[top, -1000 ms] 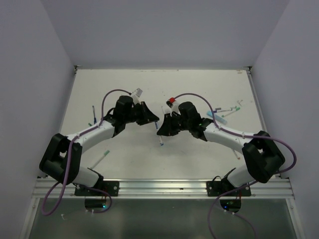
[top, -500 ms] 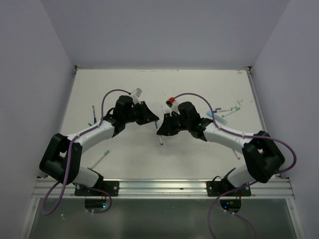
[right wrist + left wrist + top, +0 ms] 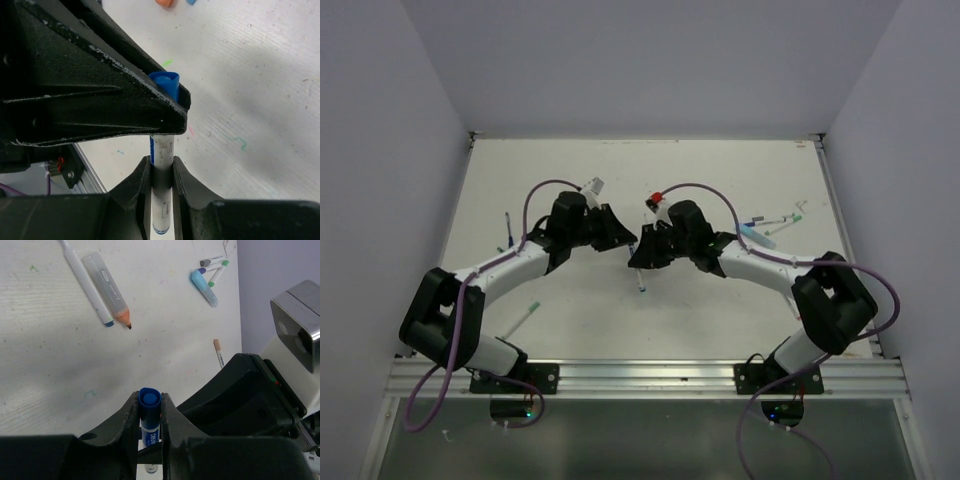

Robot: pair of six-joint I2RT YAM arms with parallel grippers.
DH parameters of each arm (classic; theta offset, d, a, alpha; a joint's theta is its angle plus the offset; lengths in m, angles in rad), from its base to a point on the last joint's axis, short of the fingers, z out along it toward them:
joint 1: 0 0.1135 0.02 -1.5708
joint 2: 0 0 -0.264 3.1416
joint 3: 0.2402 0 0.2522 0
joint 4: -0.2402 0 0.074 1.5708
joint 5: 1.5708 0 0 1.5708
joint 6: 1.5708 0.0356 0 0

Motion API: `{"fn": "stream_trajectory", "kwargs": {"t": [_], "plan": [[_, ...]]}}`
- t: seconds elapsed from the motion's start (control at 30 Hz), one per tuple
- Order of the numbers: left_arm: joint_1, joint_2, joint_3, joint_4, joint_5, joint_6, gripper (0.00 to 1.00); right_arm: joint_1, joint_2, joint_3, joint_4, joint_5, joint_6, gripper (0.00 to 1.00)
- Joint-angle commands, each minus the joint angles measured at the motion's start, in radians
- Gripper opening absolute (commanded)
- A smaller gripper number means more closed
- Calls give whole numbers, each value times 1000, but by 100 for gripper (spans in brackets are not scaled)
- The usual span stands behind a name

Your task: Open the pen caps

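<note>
Over the last second the right arm swung in toward the left one, its elbow drawing closer and its wrist sliding toward the middle of the table [image 3: 720, 180]; the left arm stayed put. The right gripper [image 3: 161, 168] was pinched narrowly on the white barrel of a pen [image 3: 161, 150], and the left gripper [image 3: 149, 402] was clamped on that pen's blue cap [image 3: 149, 399], so the pen hung between the two wrists above the table centre. The join of cap and barrel sat behind a left finger, so whether the cap had started to slip could not be told. Since the hands had closed up instead of separating, the pull probably had not begun. Other loose pens [image 3: 107, 290] lay well apart, near the far right edge.
</note>
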Motion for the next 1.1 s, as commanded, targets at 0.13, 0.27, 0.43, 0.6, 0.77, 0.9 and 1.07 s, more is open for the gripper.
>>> {"fn": "stream_trajectory", "kwargs": {"t": [0.13,0.27,0.43,0.6,0.77,0.9,1.07], "plan": [[66,63,153,-109,-1,-29,0,223,-29,71,-234,678,-180,0],[156,135,265,-180,43,-26,0,303,-34,63,-302,979,-217,0],[223,152,296,-186,66,9,0,303,-62,62,-300,926,-237,0],[287,110,218,-128,123,-15,0,285,-57,36,-175,638,-267,0],[321,46,152,39,172,-9,0,172,-57,-59,162,48,-62,0],[321,6,112,78,177,30,0,118,-43,-101,324,-129,95,0],[321,-43,115,-57,68,147,0,93,-62,-57,139,-38,62,0]]}}
